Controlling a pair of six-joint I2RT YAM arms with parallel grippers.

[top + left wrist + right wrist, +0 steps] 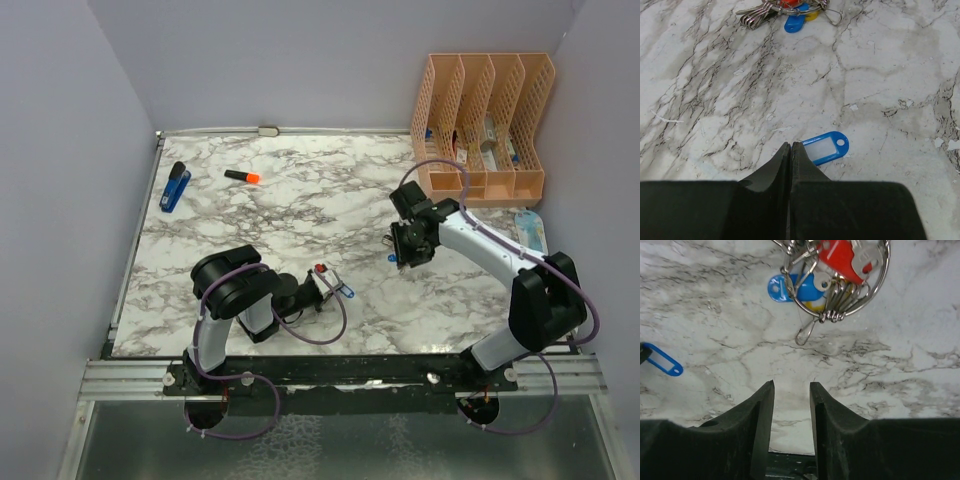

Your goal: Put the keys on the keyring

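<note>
One of the keys, a blue tag with a pale label window (825, 147), lies flat on the marble table beside my left gripper (791, 145). Those jaws are shut tip to tip, and the tag's near end is hidden behind the right finger. In the top view the same tag (345, 291) pokes out past the left gripper (328, 285). The keyring (840, 280), a silver wire ring carrying metal keys and red, blue and yellow tags, rests on the table ahead of my right gripper (791, 385). That gripper stands open with only bare table between its fingers. The keyring (785, 12) also shows far off in the left wrist view.
A blue stapler (174, 186) and an orange highlighter (242, 177) lie at the back left. A peach file organiser (480, 130) stands at the back right, with a small packet (530, 230) in front of it. Walls close in the table on three sides.
</note>
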